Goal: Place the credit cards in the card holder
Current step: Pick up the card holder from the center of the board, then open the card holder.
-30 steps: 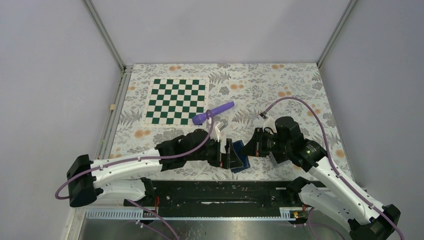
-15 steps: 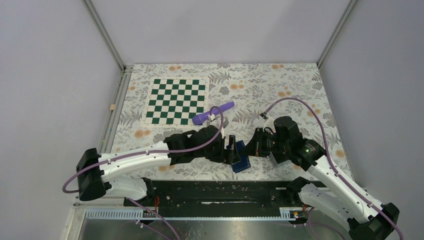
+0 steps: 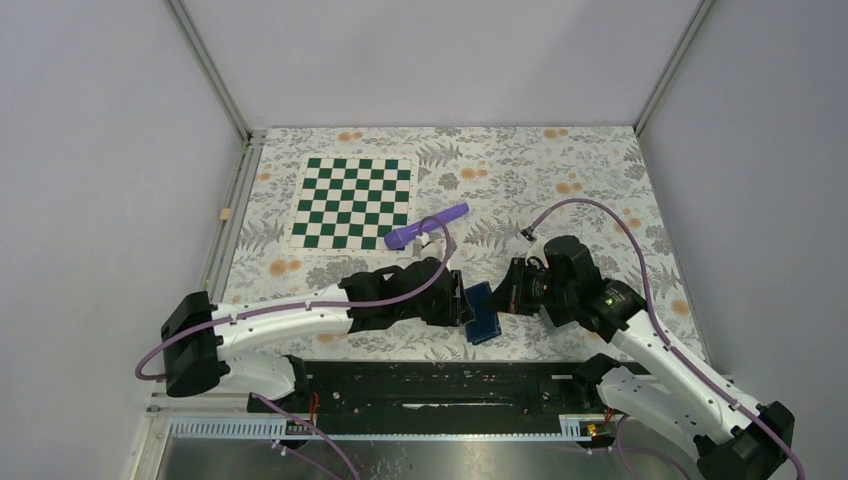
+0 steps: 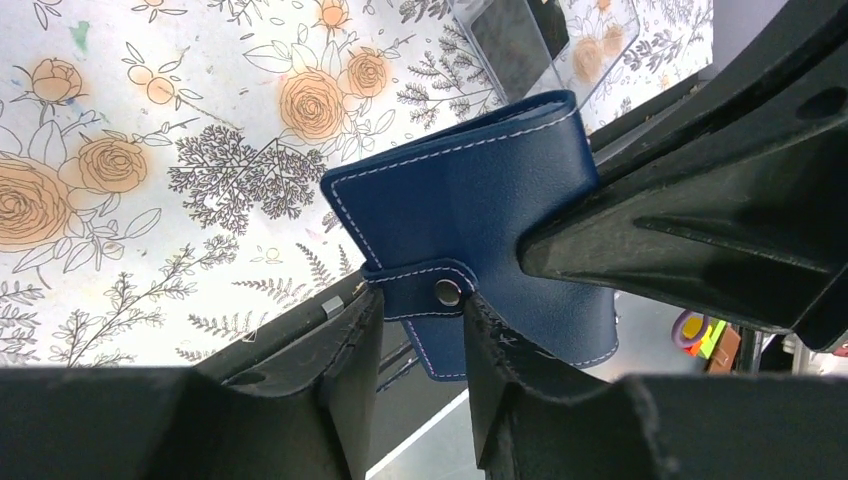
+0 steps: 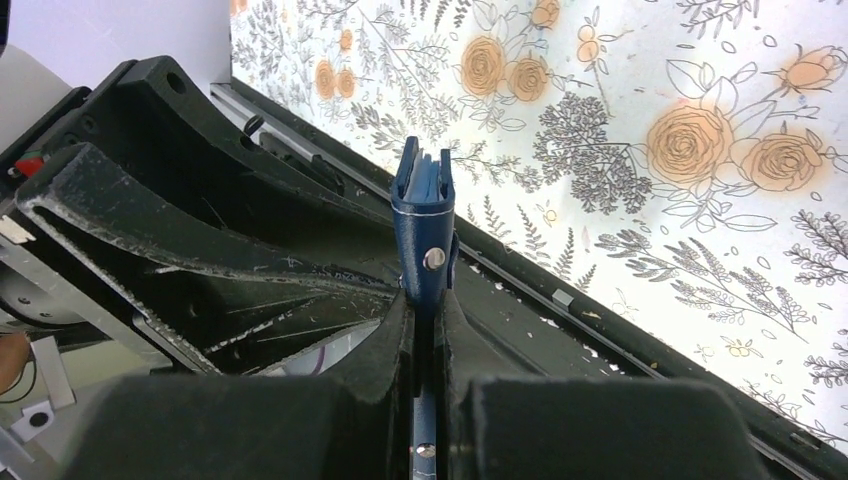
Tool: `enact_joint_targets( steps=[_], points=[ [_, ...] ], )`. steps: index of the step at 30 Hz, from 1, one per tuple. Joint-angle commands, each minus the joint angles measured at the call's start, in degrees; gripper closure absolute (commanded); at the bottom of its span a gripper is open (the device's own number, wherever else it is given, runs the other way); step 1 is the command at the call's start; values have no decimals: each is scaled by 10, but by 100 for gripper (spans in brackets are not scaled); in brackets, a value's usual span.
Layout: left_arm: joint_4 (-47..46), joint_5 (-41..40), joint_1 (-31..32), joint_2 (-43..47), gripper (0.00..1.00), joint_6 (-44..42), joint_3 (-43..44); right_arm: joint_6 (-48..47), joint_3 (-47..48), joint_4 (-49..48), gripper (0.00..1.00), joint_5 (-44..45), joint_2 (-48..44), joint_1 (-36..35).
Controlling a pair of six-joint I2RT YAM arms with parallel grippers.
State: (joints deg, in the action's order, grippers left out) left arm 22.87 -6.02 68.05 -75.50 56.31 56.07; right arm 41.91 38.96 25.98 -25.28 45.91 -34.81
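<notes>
Currently the small navy-blue folding card holder (image 3: 482, 312) is held above the flower-printed table cover (image 3: 560, 170) at lower centre of the overhead view, pinched edge-on between the tightly pressed jaws of the right gripper (image 5: 425, 300). The left gripper (image 4: 420, 300) is set with narrowly parted jaws either side of the snap tab (image 4: 410, 280). Whether the tab is squeezed cannot be told.

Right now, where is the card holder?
The card holder is near the front edge of the table in the top view, slightly right of centre. The right end effector clamps it, and the left end effector flanks its snap tab.
</notes>
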Motion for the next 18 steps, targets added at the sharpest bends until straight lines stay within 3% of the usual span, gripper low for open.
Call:
enact_joint_targets(
  steps=[1, 7, 11, 16, 18],
  points=[
    [38, -60, -36, -9, 67, 19, -62, 13, 1, -5, 100, -31, -19, 0],
    [14, -42, -66, 25, 76, 37, -129, 12, 1, -5, 100, -31, -18, 0],
    [-39, -14, -78, 65, 73, 30, -167, 8, 0, -4, 100, -32, -17, 1],
    [-102, 29, -80, 147, 39, 11, -195, 6, -1, -1, 100, -28, -20, 0],
    [-120, 43, -81, 177, 31, 12, -200, 5, -1, 0, 100, -28, -18, 0]
  ],
)
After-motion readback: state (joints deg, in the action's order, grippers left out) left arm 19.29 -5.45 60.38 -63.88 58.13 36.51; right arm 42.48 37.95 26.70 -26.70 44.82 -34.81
